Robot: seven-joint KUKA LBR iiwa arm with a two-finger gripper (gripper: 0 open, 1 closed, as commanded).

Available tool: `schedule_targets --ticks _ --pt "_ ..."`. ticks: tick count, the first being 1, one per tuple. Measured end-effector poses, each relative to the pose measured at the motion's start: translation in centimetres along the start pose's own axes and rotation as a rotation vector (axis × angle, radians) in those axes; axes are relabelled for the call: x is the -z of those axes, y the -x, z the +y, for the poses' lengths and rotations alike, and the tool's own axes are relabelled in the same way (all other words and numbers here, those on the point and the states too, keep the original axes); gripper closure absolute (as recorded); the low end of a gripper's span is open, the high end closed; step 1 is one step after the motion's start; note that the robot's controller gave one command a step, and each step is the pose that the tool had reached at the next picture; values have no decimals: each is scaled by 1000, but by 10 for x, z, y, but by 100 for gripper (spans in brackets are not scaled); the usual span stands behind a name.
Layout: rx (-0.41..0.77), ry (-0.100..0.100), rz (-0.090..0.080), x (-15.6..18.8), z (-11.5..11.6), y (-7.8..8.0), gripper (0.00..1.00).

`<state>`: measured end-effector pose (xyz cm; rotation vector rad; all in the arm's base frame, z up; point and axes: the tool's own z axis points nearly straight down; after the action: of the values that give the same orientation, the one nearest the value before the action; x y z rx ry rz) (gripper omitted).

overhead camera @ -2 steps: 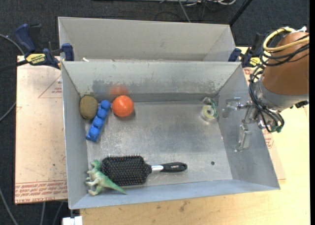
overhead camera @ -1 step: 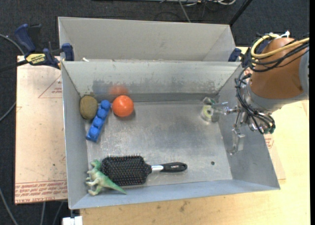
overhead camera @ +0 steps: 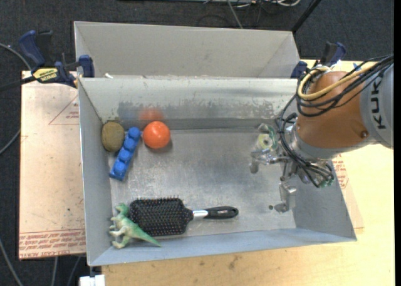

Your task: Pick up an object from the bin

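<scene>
Gripper (overhead camera: pixel 270 177) is observed at the right side of the bin (overhead camera: pixel 188 100), fingers spread, nothing held, over bare floor. Nearest is recorded a black hairbrush (overhead camera: pixel 164 216); farther left, an orange ball (overhead camera: pixel 156 134), green toy dinosaur (overhead camera: pixel 127 229), blue block strip (overhead camera: pixel 124 154) and brown oval (overhead camera: pixel 113 136).

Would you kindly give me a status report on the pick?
Tool at right side of bin, over bare floor. Nearest thing black hairbrush, to its left by the near wall. Nothing between them.
</scene>
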<state>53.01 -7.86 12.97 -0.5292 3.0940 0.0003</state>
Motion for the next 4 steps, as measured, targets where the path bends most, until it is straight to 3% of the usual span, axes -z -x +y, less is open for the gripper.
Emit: schedule_targets --ticks 1,2,3,4 --pt "-148 2 2 -24 14 11 0" --pt "-68 2 3 -28 17 1 0" --pt "-299 1 3 -16 19 -18 0" --pt "-266 0 2 -34 32 -11 0"
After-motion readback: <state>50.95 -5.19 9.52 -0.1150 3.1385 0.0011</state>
